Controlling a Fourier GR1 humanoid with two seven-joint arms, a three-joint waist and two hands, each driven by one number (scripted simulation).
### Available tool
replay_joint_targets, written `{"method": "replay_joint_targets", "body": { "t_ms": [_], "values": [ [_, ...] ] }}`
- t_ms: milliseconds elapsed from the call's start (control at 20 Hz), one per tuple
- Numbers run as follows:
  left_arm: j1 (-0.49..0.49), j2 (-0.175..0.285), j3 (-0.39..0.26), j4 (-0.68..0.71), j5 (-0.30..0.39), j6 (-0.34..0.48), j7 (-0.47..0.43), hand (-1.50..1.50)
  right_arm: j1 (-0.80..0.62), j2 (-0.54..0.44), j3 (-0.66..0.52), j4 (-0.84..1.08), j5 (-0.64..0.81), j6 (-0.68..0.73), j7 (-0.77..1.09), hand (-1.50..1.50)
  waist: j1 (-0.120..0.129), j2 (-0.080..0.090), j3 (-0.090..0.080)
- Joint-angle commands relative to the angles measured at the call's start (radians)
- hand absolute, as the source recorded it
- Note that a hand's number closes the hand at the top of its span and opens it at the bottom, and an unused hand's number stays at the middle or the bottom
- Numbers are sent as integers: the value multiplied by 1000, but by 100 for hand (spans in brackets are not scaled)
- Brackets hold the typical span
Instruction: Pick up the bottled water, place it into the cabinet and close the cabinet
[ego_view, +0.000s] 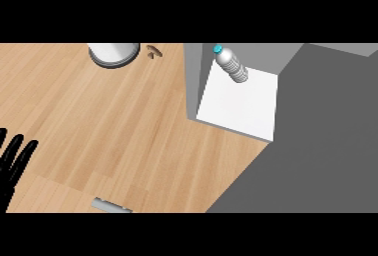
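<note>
The bottled water (233, 65), clear with a blue cap, lies inside the open cabinet (240, 102) on its white floor, near the back, cap pointing to the upper left. My left hand (13, 160) shows at the view's left edge with fingers straight and pointing up, far from the bottle and holding nothing. My right hand is not visible. The cabinet's grey left wall (193, 75) stands beside the bottle. The open cabinet door is visible at the right.
A white-and-grey round container (113, 52) stands at the counter's far edge. A small brown object (153, 50) lies next to it. A grey piece (111, 205) sits at the near edge. The wooden counter (118, 120) is hidden by the grey cabinet door at the right.
</note>
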Motion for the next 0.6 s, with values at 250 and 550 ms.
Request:
{"method": "replay_joint_targets", "body": {
  "t_ms": [250,550],
  "values": [
    [1,6,13,21,17,-21,4,-150,-155,117,-8,116,-36,-115,156,150,-13,-4,5],
    [-14,7,29,41,27,-29,2,-150,-359,143,-72,238,-19,-125,280,150,-23,-9,7]
  ]
}}
